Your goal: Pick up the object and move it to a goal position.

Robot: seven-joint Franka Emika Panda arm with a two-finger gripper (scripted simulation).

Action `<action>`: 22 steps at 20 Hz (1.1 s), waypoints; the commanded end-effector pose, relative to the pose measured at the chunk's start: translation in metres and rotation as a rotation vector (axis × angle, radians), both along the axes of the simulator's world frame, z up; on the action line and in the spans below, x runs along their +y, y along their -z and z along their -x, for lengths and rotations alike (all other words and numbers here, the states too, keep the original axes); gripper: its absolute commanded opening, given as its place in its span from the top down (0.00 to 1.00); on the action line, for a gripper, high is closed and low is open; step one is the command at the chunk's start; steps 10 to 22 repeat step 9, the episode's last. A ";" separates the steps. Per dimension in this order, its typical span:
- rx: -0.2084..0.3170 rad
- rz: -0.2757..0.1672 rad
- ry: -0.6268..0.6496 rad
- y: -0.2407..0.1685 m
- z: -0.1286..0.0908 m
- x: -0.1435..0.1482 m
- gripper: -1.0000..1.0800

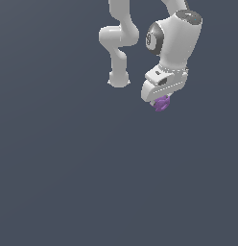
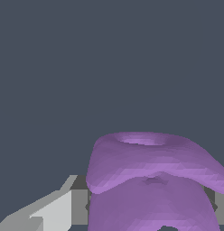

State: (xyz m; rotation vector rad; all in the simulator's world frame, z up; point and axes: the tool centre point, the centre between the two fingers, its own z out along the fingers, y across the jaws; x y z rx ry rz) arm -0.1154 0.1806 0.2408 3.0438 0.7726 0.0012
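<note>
The object [image 1: 162, 103] is a small purple knobbly piece hanging just under the white hand of the arm, in the upper right of the exterior view. My gripper [image 1: 159, 102] is shut on it, with the fingers mostly hidden behind the hand and the piece. In the wrist view the object [image 2: 150, 180] fills the lower part of the picture, lobed, with a hollow at its top. One pale grey finger [image 2: 50, 210] shows beside it; the other shows partly at the right edge.
The white arm [image 1: 118, 43] bends down from the top of the exterior view, with its wrist body [image 1: 176, 41] above the hand. All around is a plain dark grey-blue ground [image 1: 68, 168] with nothing else on it.
</note>
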 end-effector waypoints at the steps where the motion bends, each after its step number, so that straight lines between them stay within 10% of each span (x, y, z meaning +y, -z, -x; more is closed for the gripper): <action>1: 0.001 0.000 0.001 -0.006 0.004 0.004 1.00; 22: 0.001 -0.001 0.001 -0.005 0.002 0.004 1.00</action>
